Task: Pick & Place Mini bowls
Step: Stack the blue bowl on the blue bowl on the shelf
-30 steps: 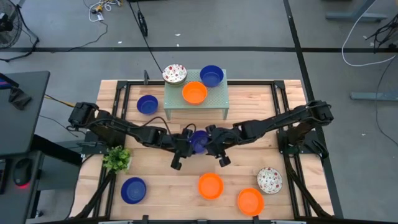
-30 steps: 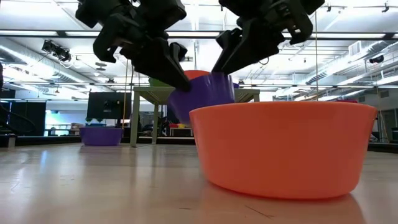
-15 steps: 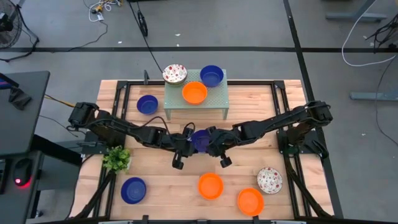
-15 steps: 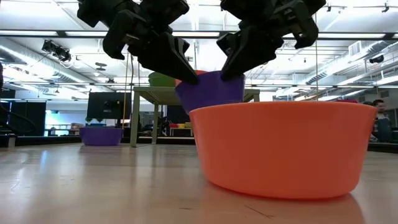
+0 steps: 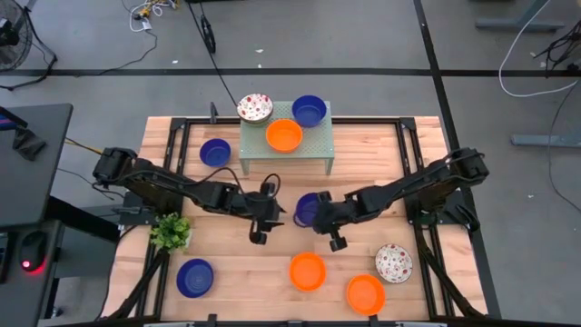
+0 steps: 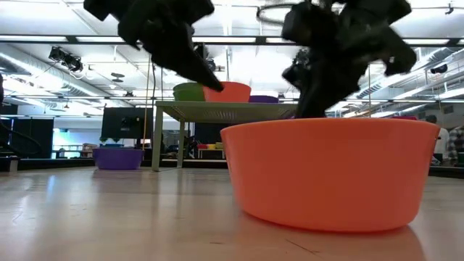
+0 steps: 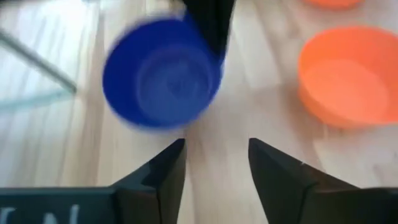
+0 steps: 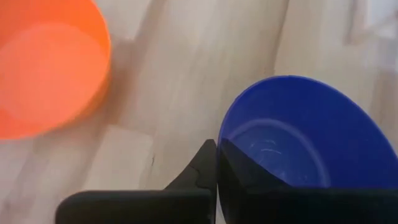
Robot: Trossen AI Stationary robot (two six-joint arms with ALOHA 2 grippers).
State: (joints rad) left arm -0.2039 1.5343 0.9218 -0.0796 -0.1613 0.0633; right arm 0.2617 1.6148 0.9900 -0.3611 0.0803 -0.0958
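Note:
A blue mini bowl (image 5: 307, 209) hangs over the table's middle, with my right gripper (image 5: 318, 216) shut on it. It also shows in the right wrist view (image 8: 305, 143) and the left wrist view (image 7: 161, 71). My left gripper (image 5: 270, 214) stands open just left of it, its fingers (image 7: 168, 171) apart and touching nothing. In the low view the near orange bowl (image 6: 330, 170) hides the held bowl. Other mini bowls rest on the table and on the pale green stand (image 5: 286, 145). My right gripper holds the blue bowl by its rim (image 8: 219, 144) on the side toward the table's right edge. One finger (image 8: 196, 177) is outside the wall and the other inside the hollow. The fingers slant down from the right. The bowl is tilted, its opening turned toward my left gripper.
The stand carries a speckled bowl (image 5: 255, 107), an orange bowl (image 5: 284, 134) and a blue one (image 5: 309, 111). On the table lie blue bowls (image 5: 215, 152) (image 5: 194, 277), orange bowls (image 5: 307, 271) (image 5: 365, 293) and a speckled bowl (image 5: 393, 262). A small plant (image 5: 170, 232) stands near left.
My right gripper has shut on the blue bowl's rim while my left gripper still held it. My left gripper has then opened and let go. My right gripper has carried the bowl a little toward the table's right edge and down, behind the near orange bowl in the low view.

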